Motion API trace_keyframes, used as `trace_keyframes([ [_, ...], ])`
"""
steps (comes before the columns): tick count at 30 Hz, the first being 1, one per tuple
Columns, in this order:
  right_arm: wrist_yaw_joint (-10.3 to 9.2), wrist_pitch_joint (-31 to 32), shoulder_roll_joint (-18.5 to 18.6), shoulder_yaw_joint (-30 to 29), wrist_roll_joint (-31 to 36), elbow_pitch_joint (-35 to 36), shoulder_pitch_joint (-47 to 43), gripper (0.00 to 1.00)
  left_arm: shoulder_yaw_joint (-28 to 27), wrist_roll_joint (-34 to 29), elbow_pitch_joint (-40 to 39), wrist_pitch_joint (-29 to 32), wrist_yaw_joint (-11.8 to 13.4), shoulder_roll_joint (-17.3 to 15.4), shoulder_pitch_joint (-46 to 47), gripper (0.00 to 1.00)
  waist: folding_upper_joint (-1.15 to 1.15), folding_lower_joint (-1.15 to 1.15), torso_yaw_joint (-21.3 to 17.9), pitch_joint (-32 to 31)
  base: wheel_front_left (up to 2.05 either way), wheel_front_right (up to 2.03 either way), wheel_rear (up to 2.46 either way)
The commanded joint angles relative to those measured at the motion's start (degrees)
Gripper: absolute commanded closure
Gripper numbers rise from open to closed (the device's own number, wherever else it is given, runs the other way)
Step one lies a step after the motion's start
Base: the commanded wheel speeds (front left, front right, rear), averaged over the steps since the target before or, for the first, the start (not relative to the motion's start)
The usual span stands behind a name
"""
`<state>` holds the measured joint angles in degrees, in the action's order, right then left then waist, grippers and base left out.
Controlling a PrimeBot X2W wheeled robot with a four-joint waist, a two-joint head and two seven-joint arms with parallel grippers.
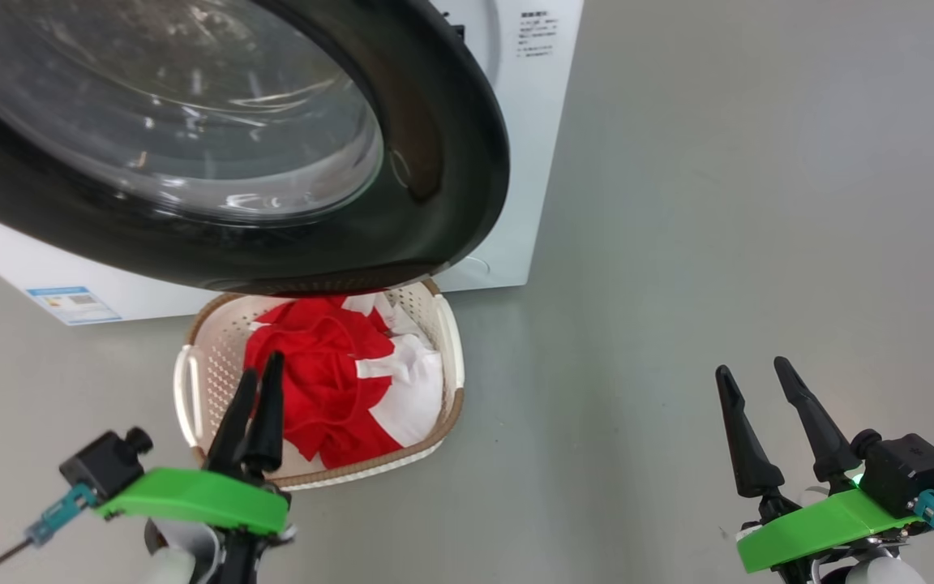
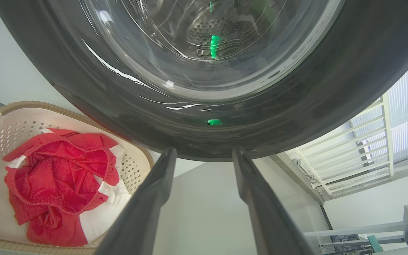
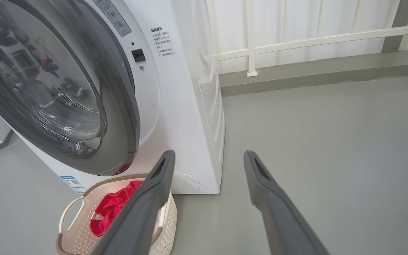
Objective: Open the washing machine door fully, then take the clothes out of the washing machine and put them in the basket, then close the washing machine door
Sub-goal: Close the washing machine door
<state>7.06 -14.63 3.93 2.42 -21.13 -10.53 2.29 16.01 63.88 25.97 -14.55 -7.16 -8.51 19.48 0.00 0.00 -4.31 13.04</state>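
Red cloth with white panels: the clothes (image 1: 329, 381), one bundle, lodged in the basket (image 1: 452, 341) and heaped toward its middle and right side. I judge them delivered; nothing hangs over the rim.

Cream perforated plastic, brown rim: the basket, standing on the grey floor (image 1: 718, 203) just in front of the washing machine (image 1: 532, 122). It is placed there, I judge, so the drop from the drum is short.

Black gloss and clear glass: the washing machine door (image 1: 434, 162), swung out and overhanging the basket's far edge. It is not shut, and closing it looks like the one step left.

My left gripper (image 1: 263, 365): low over the basket's near rim, fingers pointing up toward the door's lower edge, parted, nothing between them.

My right gripper (image 1: 753, 367): well apart to the right over bare floor, fingers spread wide and empty, aimed past the machine's front corner. I judge it is held clear of the door's swing.
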Motion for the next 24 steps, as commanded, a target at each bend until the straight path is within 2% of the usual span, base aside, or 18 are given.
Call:
trace_keyframes([
  [1, 0.43, -0.37, 0.95, 0.93, 0.13, 1.34, -0.72, 0.00, -2.71, -1.74, -1.88, -0.44, -0.33, -0.88, -1.10, 0.11, 0.00, 0.00, 0.90, -0.61, 0.00, 0.00, 0.00],
  [3, 0.43, -0.37, 1.03, 0.81, 0.13, 1.31, -0.91, 0.00, -3.37, -3.04, -2.14, -0.44, -0.33, -0.76, -2.23, 0.00, 0.00, 0.00, 1.30, -0.83, 0.00, 0.00, 0.00],
  [19, 0.43, -0.37, 1.40, 0.28, 0.06, 1.02, -2.66, 0.00, -9.62, -15.38, -5.36, -0.45, -0.33, 1.05, -10.58, 0.00, 0.00, 0.00, 2.62, -2.80, 0.00, 0.00, 0.00],
  [24, 0.43, -0.37, 1.54, -0.25, -0.05, 1.14, -3.39, 0.00, -11.55, -22.46, -6.29, -0.45, -0.33, 1.27, -12.72, 0.00, 0.00, 0.00, 2.99, -2.85, 0.00, 0.00, 0.00],
])
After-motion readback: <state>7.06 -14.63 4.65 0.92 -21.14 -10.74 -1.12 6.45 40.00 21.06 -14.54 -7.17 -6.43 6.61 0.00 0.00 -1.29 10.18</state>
